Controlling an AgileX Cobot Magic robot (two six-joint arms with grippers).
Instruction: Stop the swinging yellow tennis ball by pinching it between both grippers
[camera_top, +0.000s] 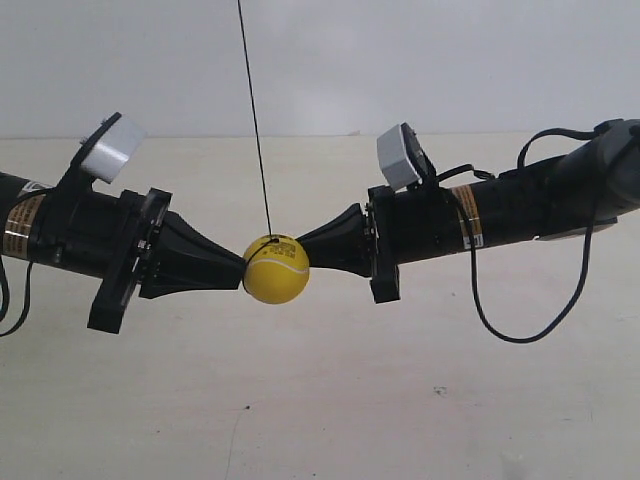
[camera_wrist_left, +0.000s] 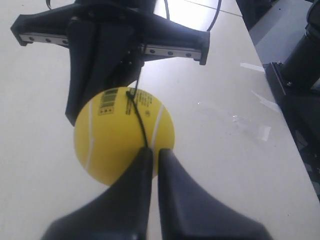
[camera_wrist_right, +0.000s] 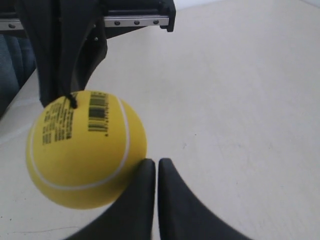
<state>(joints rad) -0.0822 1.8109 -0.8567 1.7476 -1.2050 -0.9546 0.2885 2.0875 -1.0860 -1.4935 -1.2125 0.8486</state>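
Yellow tennis ball (camera_top: 277, 270) hangs at the middle of the exterior view on a thin dark string (camera_top: 253, 110). The string runs up toward 12 o'clock, leaning slightly to 11, and leaves the frame. The ball sits caught between two black cone-tipped arms. The tool at the exterior view's left (camera_top: 240, 263) meets the ball at its 9 o'clock side. The tool at the exterior view's right (camera_top: 305, 246) meets it near 2 o'clock, a little higher. Both tips touch the fuzz. The arm at that view's left is the robot's left. In the left wrist view, the left tool (camera_wrist_left: 152, 152) has its two fingers pressed together with only a thin slit between them and nothing held in it. The joined tip rests against the ball, where the string crosses its face. A black barcode print (camera_wrist_left: 108, 102) and a pale curved seam (camera_wrist_left: 156, 122) show on the ball, and the opposite cone stands just behind it. In the right wrist view, the right tool (camera_wrist_right: 156, 162) is likewise pressed together, its tip against the ball just beside the seam. One arm carries a white-grey camera block (camera_top: 113, 148) and the other arm carries a second block (camera_top: 400, 157). A black cable (camera_top: 500, 320) loops under the arm at 3 o'clock. The pale bench (camera_top: 420, 400) lies below, and the ball looks to hang apart from it.
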